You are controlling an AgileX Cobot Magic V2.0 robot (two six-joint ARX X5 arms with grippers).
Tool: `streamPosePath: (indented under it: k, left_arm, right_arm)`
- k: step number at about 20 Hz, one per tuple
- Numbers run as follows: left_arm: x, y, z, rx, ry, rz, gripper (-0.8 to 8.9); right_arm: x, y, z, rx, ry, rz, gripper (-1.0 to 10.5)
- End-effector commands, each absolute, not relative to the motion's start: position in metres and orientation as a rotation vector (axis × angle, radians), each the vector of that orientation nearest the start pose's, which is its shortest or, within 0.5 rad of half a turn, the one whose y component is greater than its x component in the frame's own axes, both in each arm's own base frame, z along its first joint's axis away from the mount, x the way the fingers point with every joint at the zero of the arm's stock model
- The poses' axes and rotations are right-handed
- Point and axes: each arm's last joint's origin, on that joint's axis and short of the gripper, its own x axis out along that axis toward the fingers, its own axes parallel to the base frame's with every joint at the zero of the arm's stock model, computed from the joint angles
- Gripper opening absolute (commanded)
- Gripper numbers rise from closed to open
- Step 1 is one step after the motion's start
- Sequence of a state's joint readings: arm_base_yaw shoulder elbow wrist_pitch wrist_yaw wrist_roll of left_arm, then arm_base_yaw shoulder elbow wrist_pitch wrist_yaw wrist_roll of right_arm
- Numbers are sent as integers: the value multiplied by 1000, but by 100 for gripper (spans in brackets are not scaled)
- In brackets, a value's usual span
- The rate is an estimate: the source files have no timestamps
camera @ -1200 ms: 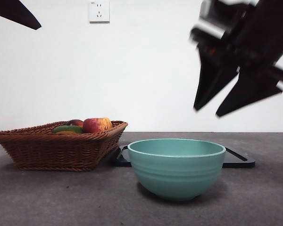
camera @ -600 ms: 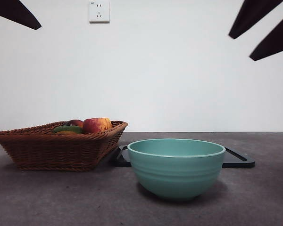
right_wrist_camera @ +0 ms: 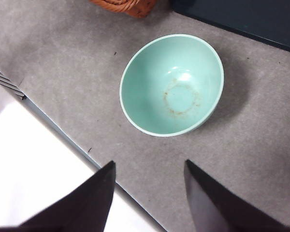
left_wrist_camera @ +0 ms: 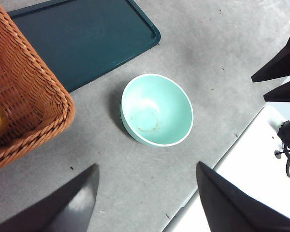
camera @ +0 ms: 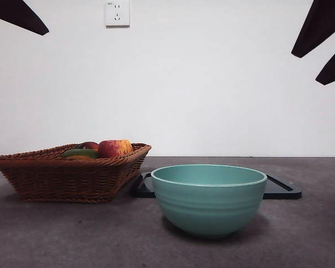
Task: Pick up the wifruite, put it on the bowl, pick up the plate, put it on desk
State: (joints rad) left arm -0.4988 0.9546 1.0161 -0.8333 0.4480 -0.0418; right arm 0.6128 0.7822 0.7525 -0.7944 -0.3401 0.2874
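Note:
The teal bowl (camera: 208, 198) stands empty on the grey desk (camera: 72, 234); its inside (right_wrist_camera: 176, 87) is bare apart from a faint brown ring. The wifruite seems to be the brownish top (camera: 89, 146) behind the green fruit in the wicker basket (camera: 67, 176), but I cannot be sure. No plate shows in any view. My right gripper (camera: 305, 70) hangs open high at the upper right, well above and beside the bowl, with nothing between its jaws (right_wrist_camera: 150, 163). My left gripper (left_wrist_camera: 146, 166) is also open and holds nothing, high over the desk.
The basket also holds a red-and-yellow apple (camera: 115, 148) and a green fruit (camera: 81, 152). A flat black tray (camera: 282, 188) lies behind the bowl, next to the basket. The desk's front edge (right_wrist_camera: 63, 135) runs close by the bowl.
My right gripper has risen and drawn away to the upper right, from above the bowl's right side to the picture's corner. Bowl, basket and left arm have not moved.

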Motion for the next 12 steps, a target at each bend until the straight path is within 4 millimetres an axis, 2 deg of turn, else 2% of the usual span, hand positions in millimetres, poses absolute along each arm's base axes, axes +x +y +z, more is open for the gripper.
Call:
streamPosePath:
  k: [1, 2, 3, 5, 12]
  left_arm:
    - [149, -97, 331, -6, 800, -898, 311]
    - [149, -97, 331, -6, 800, -898, 300]
    - [149, -97, 331, -6, 800, -898, 250]
    - [149, -97, 331, -5, 799, -898, 12]
    - [149, -97, 332, -4, 797, -899, 16]
  right_arm:
    - [113, 93, 277, 122, 947, 784, 225]
    - [113, 93, 277, 120, 946, 785, 225]
    - [113, 93, 277, 120, 946, 785, 202]
    - [113, 93, 277, 117, 945, 786, 11]
    - [113, 93, 277, 101, 935, 788, 7]
